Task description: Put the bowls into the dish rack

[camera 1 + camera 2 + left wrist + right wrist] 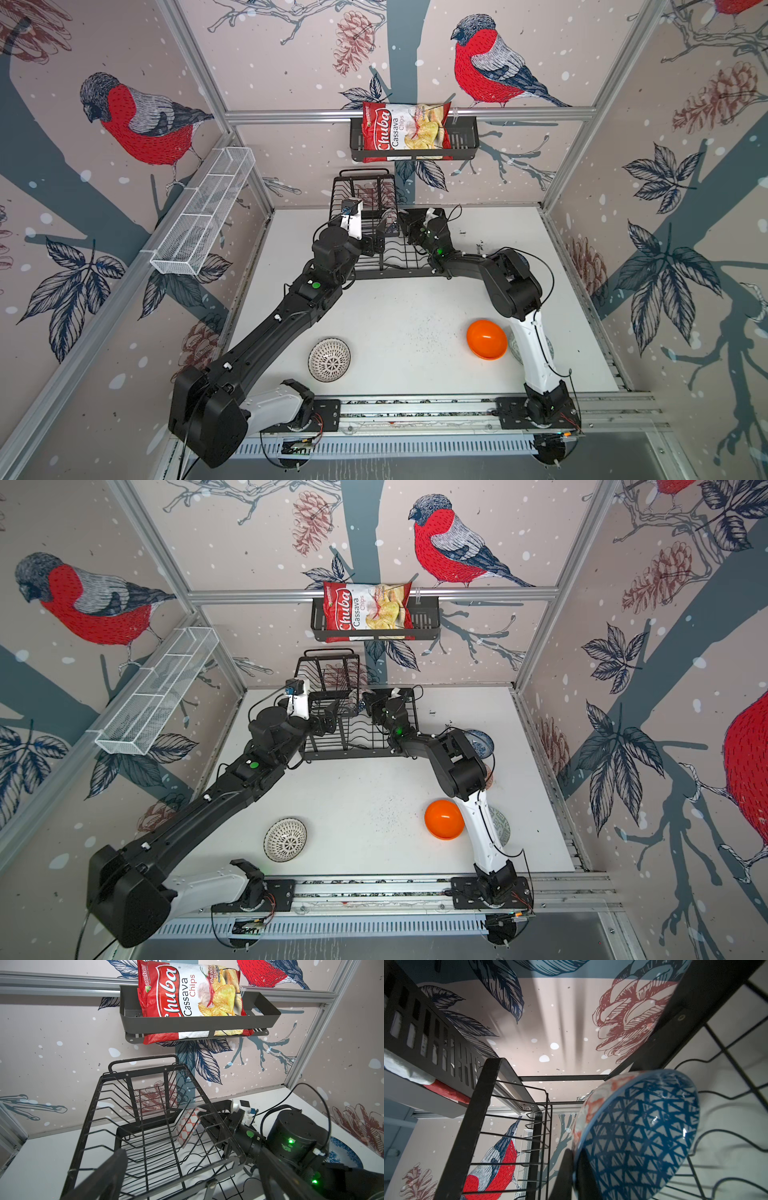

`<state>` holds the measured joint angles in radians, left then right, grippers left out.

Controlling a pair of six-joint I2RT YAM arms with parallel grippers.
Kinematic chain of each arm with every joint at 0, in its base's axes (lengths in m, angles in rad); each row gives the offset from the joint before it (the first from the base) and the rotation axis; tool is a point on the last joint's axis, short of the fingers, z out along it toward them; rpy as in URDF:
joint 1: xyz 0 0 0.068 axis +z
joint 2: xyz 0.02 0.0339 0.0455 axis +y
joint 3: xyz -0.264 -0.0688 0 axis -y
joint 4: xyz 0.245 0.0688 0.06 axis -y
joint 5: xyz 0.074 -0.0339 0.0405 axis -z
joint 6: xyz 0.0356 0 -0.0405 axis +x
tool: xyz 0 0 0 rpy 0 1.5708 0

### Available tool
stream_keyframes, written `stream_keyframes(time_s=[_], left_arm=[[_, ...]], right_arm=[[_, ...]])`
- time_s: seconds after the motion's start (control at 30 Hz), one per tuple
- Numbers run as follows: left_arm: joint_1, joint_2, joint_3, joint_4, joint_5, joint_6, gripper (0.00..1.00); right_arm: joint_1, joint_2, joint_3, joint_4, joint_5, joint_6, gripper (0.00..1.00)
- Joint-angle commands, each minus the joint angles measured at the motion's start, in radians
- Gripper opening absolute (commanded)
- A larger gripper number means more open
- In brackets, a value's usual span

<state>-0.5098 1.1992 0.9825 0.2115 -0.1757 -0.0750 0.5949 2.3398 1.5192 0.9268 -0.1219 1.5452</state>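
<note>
Left arm [266, 332] — from lower left, stretched to dish rack [399, 270] at centre, left gripper [376, 243] gaping | right gripper [405, 228] clamps dark blue bowl [643, 1136]

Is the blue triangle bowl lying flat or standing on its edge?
On edge: the blue bowl turns its rim, not its foot, toward the wavy wires of the dish rack.

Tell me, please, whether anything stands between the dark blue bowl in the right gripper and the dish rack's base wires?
Nothing visible does. The right gripper holds the dark blue geometric bowl on edge right over the wavy base wires of the dish rack. The orange-white pattern is the same bowl's outside, not a thing across its path.
</note>
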Motion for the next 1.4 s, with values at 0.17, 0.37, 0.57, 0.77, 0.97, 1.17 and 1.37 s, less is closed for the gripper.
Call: stream_keyframes(time_s=[0.17, 0.37, 0.57, 0.77, 0.97, 1.17, 1.37], left_arm=[[0.024, 0.013, 0.004, 0.023, 0.041, -0.035, 0.97], [0.043, 0.014, 0.005, 0.026, 0.061, -0.05, 0.97], [0.065, 0.014, 0.005, 0.028, 0.08, -0.065, 0.97], [0.077, 0.013, 0.003, 0.03, 0.093, -0.076, 0.97], [0.08, 0.019, 0.003, 0.031, 0.103, -0.078, 0.97], [0.081, 0.019, 0.003, 0.03, 0.105, -0.078, 0.97], [0.085, 0.018, 0.004, 0.029, 0.11, -0.082, 0.97]], right_arm=[[0.008, 0.081, 0.08, 0.095, 0.037, 0.051, 0.0], [0.013, 0.135, 0.125, 0.13, 0.064, 0.085, 0.0], [0.016, 0.171, 0.157, 0.16, 0.086, 0.096, 0.0], [0.025, 0.18, 0.146, 0.168, 0.122, 0.119, 0.0], [0.041, 0.209, 0.14, 0.198, 0.166, 0.187, 0.0], [0.05, 0.21, 0.12, 0.207, 0.214, 0.22, 0.0], [0.058, 0.19, 0.068, 0.205, 0.261, 0.265, 0.0]])
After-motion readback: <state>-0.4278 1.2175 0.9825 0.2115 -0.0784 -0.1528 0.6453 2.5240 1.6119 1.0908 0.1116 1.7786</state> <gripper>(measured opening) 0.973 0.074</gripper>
